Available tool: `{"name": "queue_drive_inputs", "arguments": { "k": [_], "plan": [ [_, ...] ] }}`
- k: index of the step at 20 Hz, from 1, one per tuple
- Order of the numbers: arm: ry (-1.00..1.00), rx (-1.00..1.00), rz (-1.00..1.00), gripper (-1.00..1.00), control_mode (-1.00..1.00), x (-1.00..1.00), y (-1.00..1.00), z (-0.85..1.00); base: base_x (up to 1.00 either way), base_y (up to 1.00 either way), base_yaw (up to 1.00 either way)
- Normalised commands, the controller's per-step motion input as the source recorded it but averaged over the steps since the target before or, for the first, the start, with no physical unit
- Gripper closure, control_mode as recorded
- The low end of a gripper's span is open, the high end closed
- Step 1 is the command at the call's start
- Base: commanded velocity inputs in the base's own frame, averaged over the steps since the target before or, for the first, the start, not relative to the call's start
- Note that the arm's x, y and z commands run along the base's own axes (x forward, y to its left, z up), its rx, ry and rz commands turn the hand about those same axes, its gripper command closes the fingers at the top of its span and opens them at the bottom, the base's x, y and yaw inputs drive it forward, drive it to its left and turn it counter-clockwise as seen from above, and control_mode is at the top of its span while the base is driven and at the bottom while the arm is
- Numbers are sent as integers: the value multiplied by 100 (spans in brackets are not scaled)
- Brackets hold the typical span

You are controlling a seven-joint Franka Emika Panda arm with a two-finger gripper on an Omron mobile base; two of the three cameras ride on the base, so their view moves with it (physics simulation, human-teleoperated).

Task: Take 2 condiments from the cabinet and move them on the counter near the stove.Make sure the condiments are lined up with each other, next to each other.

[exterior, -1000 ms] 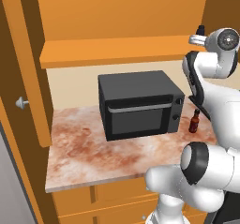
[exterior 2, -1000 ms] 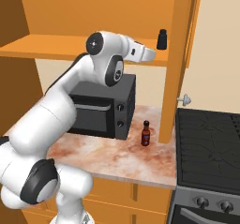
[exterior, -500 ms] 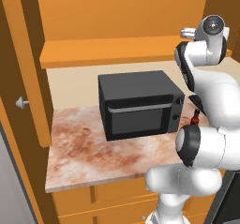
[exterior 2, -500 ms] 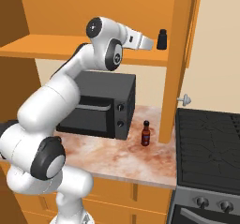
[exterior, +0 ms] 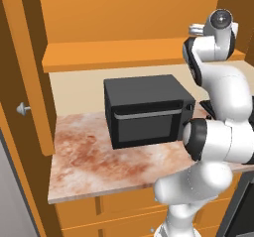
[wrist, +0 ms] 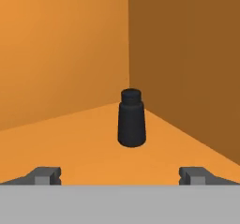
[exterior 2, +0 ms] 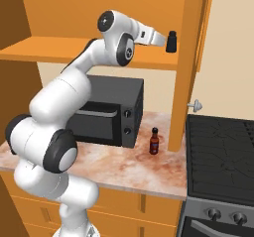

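With end effector (wrist: 120,175) spread wide, advance straight toward 12 o'clock, straddle upright shaker (wrist: 131,119) on cabinet shelf (wrist: 70,143) centrally, then clamp low.

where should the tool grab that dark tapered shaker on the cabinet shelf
Grip the dark grey-black tapered shaker around its wider lower body, coming level and straight in from the open front. It stands upright with the orange-brown cabinet's side wall near; the open tool already faces it.

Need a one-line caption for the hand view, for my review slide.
Open gripper faces the upright dark shaker on the orange cabinet shelf, fingertips short of it.
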Motion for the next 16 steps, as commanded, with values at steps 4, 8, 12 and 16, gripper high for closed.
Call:
{"name": "queue_drive_inputs", "arguments": {
  "k": [4, 8, 12, 16],
  "plan": [
    [0, 0, 0, -100, -100, 25, -33, 0, 0, 0, 0],
    [0, 0, 0, -100, -100, 26, -25, 0, 0, 0, 0],
    [0, 0, 0, -100, -100, 16, -8, 0, 0, 0, 0],
    [0, 0, 0, -100, -100, 13, -6, -4, 0, 0, 0]
  ]
}}
